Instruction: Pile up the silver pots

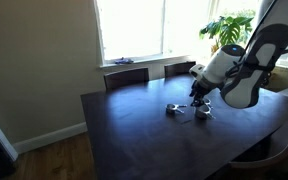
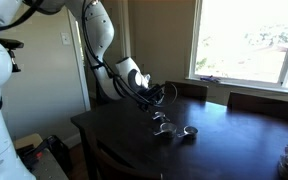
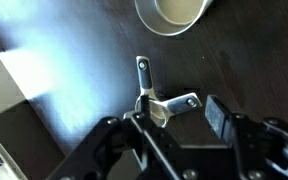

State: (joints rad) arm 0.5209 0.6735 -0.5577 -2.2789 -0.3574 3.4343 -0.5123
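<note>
— Where are the tiny, shiny silver metal pots (image 1: 202, 113)?
— On the dark wooden table (image 1: 134, 135): a stacked pair (image 3: 156, 108) under the black end effector (image 3: 176, 118), two more pots (image 3: 172, 12) nearby. Its jaws stand apart, empty.

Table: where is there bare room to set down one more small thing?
Bare: the table stretch between the silver pots and the near edge, and the strip between pots and chairs. Crowded: right around the pots, under the fingers.
</note>
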